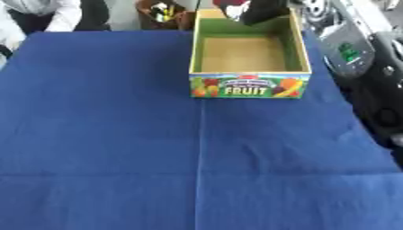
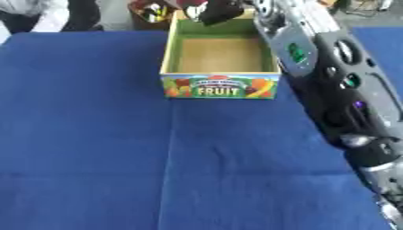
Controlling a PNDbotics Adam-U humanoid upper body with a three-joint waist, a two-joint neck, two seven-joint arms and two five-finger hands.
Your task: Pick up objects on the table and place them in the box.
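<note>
Your right hand hangs over the far rim of the box, its fingers curled round something dark red that you can barely make out. The box, marked FRUIT on its front, sits on the blue surface, its brown floor showing.

Both my eyes look steeply down from my head onto the table, facing its far edge, close enough that the blue cloth fills most of each view. They share the box near the far edge and the cloth before it. My right eye sits further right and takes in my right arm along the right edge.
</note>
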